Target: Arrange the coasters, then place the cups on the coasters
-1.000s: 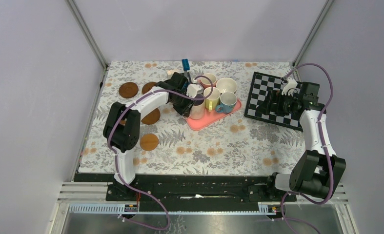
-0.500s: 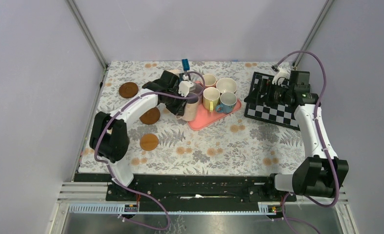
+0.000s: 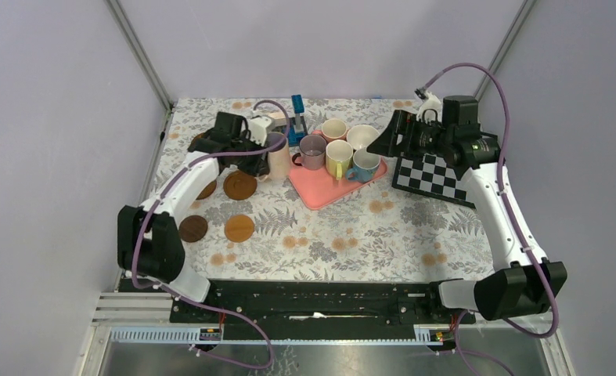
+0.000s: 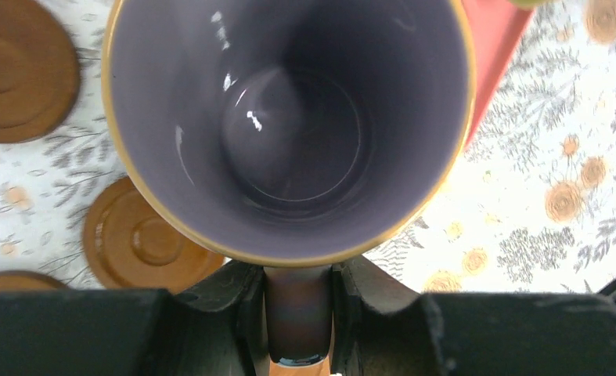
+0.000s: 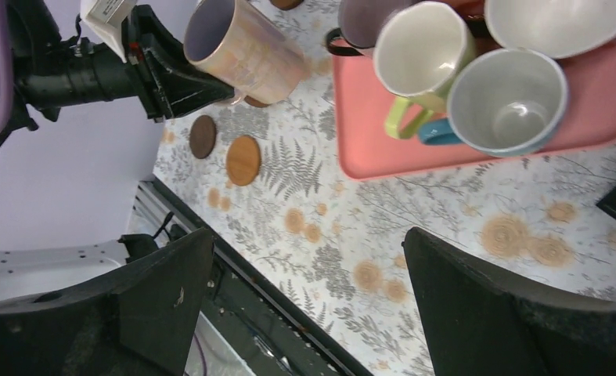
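Grips the pale pink mug (image 4: 289, 125) by its handle in the clamped left pincer (image 4: 298, 313), lifted and tilted just left of the pink tray (image 3: 320, 194), above brown coasters (image 3: 240, 185) lying on the desk (image 3: 351, 235). Holds the right pincer (image 5: 304, 305) spread wide apart and empty, high beside the tray.

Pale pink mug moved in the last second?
Yes. The pale pink ceramic mug, held by the left gripper, shifted left off the pink rectangular tray, toward the round brown coasters.

Six cups (image 3: 338, 157); at least four coasters (image 3: 239, 228), at nine o'clock from the one pink tray (image 3: 320, 194); one chessboard (image 3: 434, 174); one blue upright object (image 3: 297, 106).
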Robot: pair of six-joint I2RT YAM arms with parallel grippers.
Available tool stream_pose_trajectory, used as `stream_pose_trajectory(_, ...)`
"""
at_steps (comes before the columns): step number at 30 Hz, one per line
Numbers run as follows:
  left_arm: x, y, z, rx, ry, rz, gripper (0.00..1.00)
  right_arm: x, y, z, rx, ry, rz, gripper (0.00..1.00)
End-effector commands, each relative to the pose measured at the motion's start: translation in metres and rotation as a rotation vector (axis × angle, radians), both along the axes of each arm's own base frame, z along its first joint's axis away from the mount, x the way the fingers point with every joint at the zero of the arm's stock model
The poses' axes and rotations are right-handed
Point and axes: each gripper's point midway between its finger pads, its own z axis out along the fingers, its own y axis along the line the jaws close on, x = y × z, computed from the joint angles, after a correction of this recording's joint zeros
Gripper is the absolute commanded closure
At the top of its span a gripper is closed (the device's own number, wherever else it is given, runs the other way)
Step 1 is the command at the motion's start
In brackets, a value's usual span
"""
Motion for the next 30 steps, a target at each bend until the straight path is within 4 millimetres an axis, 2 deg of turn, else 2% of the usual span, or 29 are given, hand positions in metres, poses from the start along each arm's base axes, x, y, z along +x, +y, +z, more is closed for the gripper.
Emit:
stream_pose_trajectory(1,0.041,0.018,0.082,-0.111,-0.303,0.084,1.00,-0.006,0.020,0.035,0.039,-0.010,-0.009,0.02)
stream_pose_trajectory(6,0.061,0.052,0.094,-0.101,-0.353,0.167,1.00,-0.005,0.034,0.038,0.023,0.005,0.015,0.02)
stream_pose_trajectory(12,0.090,0.103,0.104,-0.065,-0.420,0.288,1.00,-0.011,0.038,0.055,0.023,-0.041,0.027,0.02)
stream_pose_trajectory(15,0.101,0.126,0.105,-0.045,-0.440,0.339,1.00,-0.007,0.036,0.057,0.010,-0.032,0.012,0.02)
stream_pose_trajectory(18,0.112,0.146,0.102,-0.022,-0.471,0.383,1.00,-0.005,0.032,0.046,-0.025,-0.045,0.004,0.02)
stream_pose_trajectory(23,0.129,0.180,0.091,0.028,-0.519,0.427,1.00,-0.005,0.026,0.005,-0.125,-0.046,0.065,0.02)
stream_pose_trajectory(30,0.149,0.221,0.076,0.056,-0.556,0.397,1.00,-0.018,0.021,-0.028,-0.166,-0.105,0.280,0.02)
